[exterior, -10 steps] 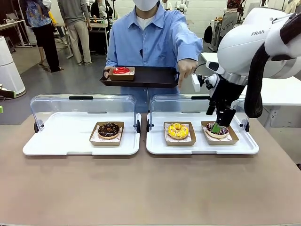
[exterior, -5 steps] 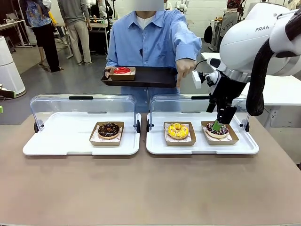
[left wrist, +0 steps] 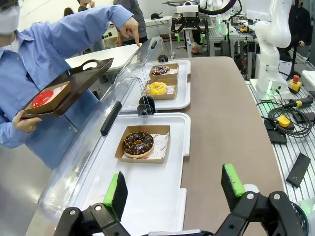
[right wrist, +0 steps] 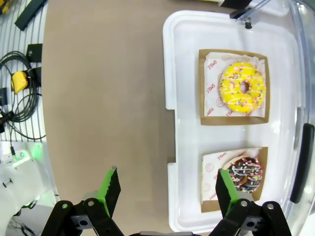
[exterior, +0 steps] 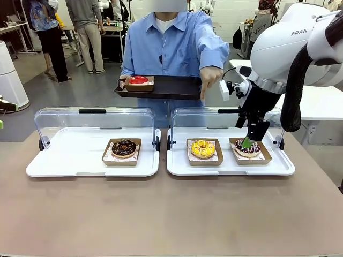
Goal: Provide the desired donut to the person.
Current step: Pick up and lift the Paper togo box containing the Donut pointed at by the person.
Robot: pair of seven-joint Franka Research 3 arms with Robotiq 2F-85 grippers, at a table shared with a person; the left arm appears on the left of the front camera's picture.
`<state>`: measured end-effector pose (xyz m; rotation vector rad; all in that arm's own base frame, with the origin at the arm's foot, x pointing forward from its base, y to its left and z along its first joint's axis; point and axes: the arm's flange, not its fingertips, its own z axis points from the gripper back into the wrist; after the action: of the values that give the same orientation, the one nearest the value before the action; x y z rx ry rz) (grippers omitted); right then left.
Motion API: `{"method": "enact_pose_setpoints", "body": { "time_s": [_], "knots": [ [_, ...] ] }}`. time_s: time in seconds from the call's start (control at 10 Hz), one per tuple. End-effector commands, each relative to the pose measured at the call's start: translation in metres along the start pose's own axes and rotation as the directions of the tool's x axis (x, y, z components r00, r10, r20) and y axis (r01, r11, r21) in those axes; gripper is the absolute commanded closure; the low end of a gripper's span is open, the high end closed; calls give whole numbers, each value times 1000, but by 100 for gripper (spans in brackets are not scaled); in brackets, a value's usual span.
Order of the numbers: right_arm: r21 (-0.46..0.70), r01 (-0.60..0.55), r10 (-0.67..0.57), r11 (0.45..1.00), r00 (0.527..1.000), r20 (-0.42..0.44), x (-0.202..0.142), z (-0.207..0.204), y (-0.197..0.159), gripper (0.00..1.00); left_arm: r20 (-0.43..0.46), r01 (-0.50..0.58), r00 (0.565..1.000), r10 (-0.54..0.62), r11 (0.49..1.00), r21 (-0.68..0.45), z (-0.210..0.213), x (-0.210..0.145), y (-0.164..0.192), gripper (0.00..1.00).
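Right gripper point(right wrist: 167, 189) jaws wide apart, empty, hovering by sprinkled chocolate donut point(right wrist: 244, 173); left gripper point(left wrist: 172, 189) jaws wide apart, empty

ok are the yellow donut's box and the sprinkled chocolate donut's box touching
Apart. The right wrist view shows a strip of bare white tray between the yellow donut's box and the sprinkled chocolate donut's box; the front view shows the same gap.

Smooth matt brown table point(exterior: 161, 214); glossy white plastic trays point(exterior: 64, 158), clear plastic lids point(exterior: 96, 122); brown cardboard boxes point(exterior: 120, 163); glossy-iced yellow donut point(exterior: 203, 148).
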<state>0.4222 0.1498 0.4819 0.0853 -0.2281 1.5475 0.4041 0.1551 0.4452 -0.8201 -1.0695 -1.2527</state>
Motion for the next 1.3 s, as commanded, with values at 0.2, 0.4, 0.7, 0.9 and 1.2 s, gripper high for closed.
{"method": "enact_pose_setpoints", "body": {
  "time_s": [0.2,0.4,0.7,0.9,1.2],
  "knots": [
    [6,72,-72,997,997,-23,33,-46,-13,0,5,4,1000,-4,1000,4,1,1,0,0],
    [45,72,-70,996,997,-45,44,-73,-19,0,5,4,1000,-4,1000,4,1,1,0,0],
    [62,102,-98,993,993,-66,50,-92,-23,0,5,4,1000,-4,1000,4,1,1,0,0],
    [83,62,-59,995,998,-35,41,-91,-12,0,5,4,1000,-4,1000,4,1,1,0,0],
    [84,69,-66,994,997,-36,44,-93,-15,0,5,4,1000,-4,1000,4,1,1,0,0]
  ]
}}
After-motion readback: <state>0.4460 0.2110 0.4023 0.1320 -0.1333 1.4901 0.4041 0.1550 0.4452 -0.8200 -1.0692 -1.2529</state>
